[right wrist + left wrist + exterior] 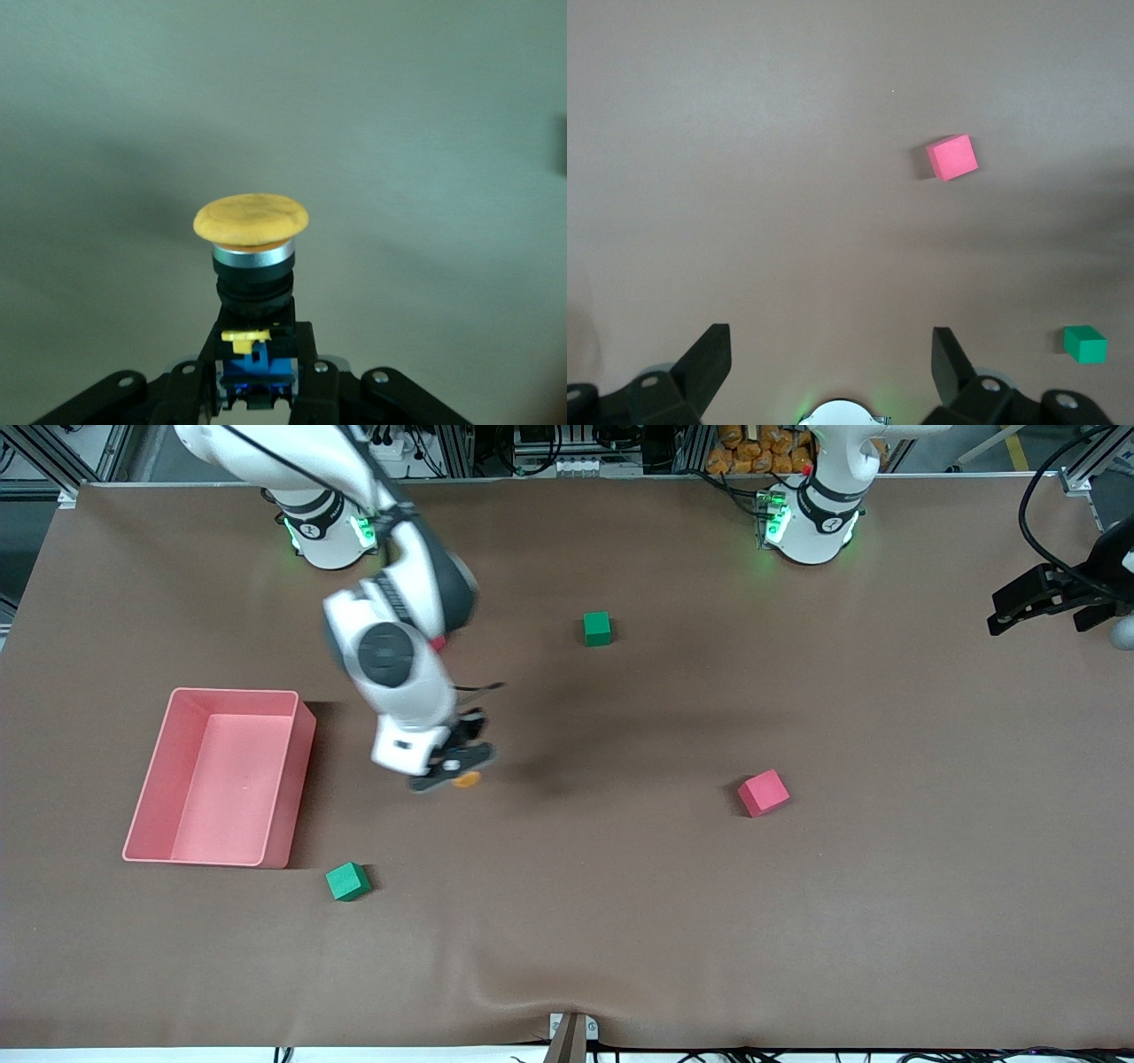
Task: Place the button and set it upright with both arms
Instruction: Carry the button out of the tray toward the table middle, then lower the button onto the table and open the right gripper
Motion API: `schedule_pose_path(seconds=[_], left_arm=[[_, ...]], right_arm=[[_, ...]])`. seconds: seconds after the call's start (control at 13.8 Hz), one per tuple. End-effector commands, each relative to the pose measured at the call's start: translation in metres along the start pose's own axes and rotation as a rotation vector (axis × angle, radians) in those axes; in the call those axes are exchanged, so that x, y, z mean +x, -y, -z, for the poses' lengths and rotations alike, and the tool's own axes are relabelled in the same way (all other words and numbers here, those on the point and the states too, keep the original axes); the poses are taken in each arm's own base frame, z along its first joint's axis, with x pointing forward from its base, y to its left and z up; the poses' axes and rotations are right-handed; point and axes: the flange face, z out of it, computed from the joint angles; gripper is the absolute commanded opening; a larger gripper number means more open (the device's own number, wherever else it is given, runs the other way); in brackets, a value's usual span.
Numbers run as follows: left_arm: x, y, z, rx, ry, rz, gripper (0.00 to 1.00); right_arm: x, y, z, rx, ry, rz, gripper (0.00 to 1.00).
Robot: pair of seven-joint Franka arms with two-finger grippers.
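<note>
My right gripper [452, 766] is shut on the button [467, 780], over the brown mat between the pink bin and the red cube. In the right wrist view the gripper [257, 354] clamps the button's black-and-blue body between its fingers [306, 359], and the round orange cap [252, 221] points away from the wrist. My left gripper [1028, 602] waits open and empty above the mat's edge at the left arm's end of the table. In the left wrist view it [830, 345] holds nothing between its fingers [709, 359].
A pink bin [301, 779] stands toward the right arm's end. One green cube [347, 881] lies nearer the camera than the bin, another [597, 628] near the bases. A red cube [763, 793] lies mid-table. The left wrist view shows a red cube [952, 158] and a green cube [1084, 343].
</note>
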Motion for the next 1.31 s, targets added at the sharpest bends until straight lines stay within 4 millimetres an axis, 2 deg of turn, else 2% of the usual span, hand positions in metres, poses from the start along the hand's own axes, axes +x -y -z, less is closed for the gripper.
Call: schedule_pose_path(seconds=[0.0, 0.07, 0.22, 0.44, 0.51, 0.58, 0.65, 0.8, 0.94, 1.02, 1.16, 1.23], left_arm=[[0.0, -0.004, 0.004, -0.011, -0.002, -0.025, 1.0], [0.0, -0.007, 0.004, -0.01, -0.002, -0.028, 1.0], [0.0, -0.009, 0.003, -0.003, -0.001, -0.028, 1.0], [0.001, -0.001, 0.002, -0.01, 0.003, -0.021, 1.0], [0.003, 0.0, -0.002, -0.011, 0.009, -0.018, 1.0], [0.007, 0.0, -0.007, -0.01, 0.02, -0.022, 1.0], [0.008, 0.001, -0.009, -0.012, 0.023, -0.024, 1.0], [0.016, -0.007, -0.021, -0.003, 0.045, -0.037, 1.0], [0.015, -0.014, -0.02, -0.004, 0.044, -0.051, 1.0], [0.015, -0.016, -0.021, -0.005, 0.044, -0.053, 1.0], [0.023, -0.024, -0.037, -0.026, 0.078, -0.067, 1.0], [0.03, -0.025, -0.049, -0.034, 0.101, -0.067, 1.0]], right_arm=[[0.026, 0.053, -0.031, -0.019, -0.01, -0.127, 0.02], [0.026, 0.077, -0.042, -0.015, -0.031, -0.159, 0.05], [0.025, 0.108, -0.067, 0.009, -0.09, -0.227, 0.05], [0.024, 0.137, -0.099, 0.046, -0.147, -0.299, 0.12], [0.024, 0.144, -0.108, 0.056, -0.158, -0.329, 0.25], [0.024, 0.144, -0.112, 0.058, -0.154, -0.361, 0.81], [0.023, 0.143, -0.113, 0.057, -0.151, -0.376, 1.0], [0.024, 0.143, -0.097, 0.067, -0.156, -0.39, 1.0], [0.025, 0.133, -0.082, 0.056, -0.132, -0.419, 1.0], [0.027, 0.125, -0.062, 0.062, -0.132, -0.435, 1.0], [0.034, 0.085, -0.017, 0.068, -0.122, -0.496, 1.0], [0.03, 0.074, 0.007, 0.057, -0.109, -0.51, 1.0]])
